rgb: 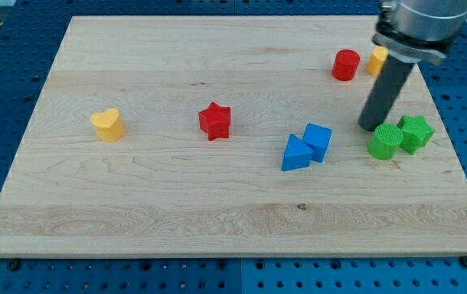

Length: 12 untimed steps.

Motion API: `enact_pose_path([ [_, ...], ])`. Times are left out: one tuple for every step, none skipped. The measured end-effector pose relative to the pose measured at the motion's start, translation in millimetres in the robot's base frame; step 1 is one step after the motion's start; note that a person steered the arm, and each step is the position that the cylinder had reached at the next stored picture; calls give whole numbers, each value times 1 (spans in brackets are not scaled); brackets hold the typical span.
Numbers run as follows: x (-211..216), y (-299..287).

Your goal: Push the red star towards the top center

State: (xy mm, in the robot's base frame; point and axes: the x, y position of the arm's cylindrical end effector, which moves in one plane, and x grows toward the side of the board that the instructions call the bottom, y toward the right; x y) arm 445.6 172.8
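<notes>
The red star (215,121) lies on the wooden board (176,73), left of centre. My tip (370,127) rests on the board far to the star's right, just left of the green cylinder (385,141) and close to it. The rod rises from there toward the view's top right. Nothing touches the red star.
A yellow heart (107,124) lies at the left. A blue triangle (295,153) and a blue cube (318,140) sit together right of centre. A green star (415,132) touches the green cylinder. A red cylinder (346,64) and a yellow block (376,60), partly hidden by the rod, sit top right.
</notes>
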Motion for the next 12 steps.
enact_pose_path([
  [-4, -55],
  [-5, -107],
  [-3, -128],
  [1, -143],
  [13, -148],
  [41, -153],
  [59, -185],
  [50, -235],
  [20, -247],
  [-27, -247],
  [-51, -240],
  [-25, -240],
])
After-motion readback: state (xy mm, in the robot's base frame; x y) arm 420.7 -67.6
